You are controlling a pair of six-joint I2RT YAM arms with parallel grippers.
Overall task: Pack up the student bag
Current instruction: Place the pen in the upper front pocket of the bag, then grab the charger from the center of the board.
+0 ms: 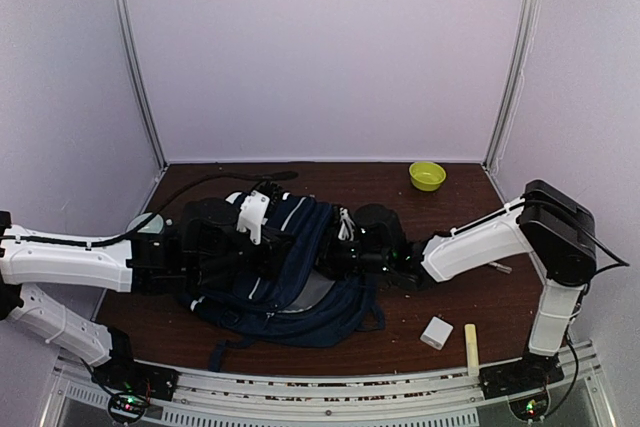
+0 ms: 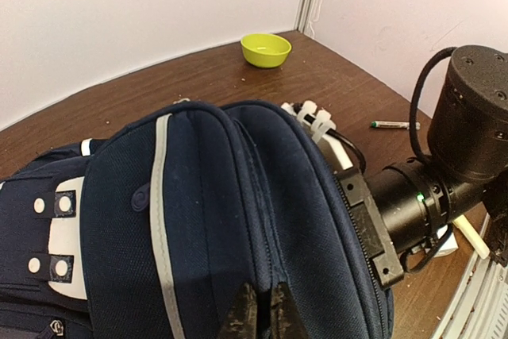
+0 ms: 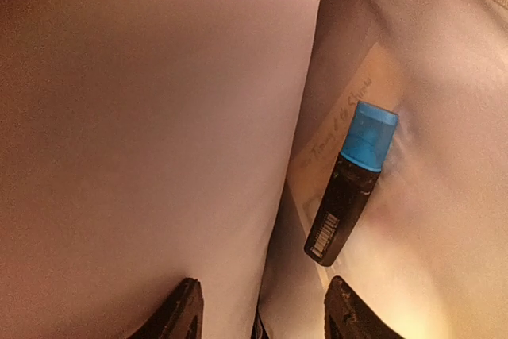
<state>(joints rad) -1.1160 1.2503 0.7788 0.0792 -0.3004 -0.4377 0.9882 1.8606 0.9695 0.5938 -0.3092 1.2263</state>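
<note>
The navy student bag [image 1: 300, 282] lies in the middle of the table with its opening facing right. My left gripper [image 2: 258, 307] is shut on the bag's zipper seam [image 2: 270, 220], pinching a fold of fabric on its upper panel. My right gripper [image 3: 262, 307] is open and reaches inside the bag, among the tan lining [image 3: 143, 117]. A black marker with a blue cap [image 3: 349, 192] lies loose on the lining just ahead of the right finger, not held. In the top view the right wrist [image 1: 380, 239] is at the bag's mouth and its fingers are hidden inside.
A green bowl [image 1: 427, 175] stands at the back right. A small white block [image 1: 436, 332] and a cream stick [image 1: 471, 347] lie at the front right. A pen [image 2: 393, 125] lies right of the bag, near the right arm.
</note>
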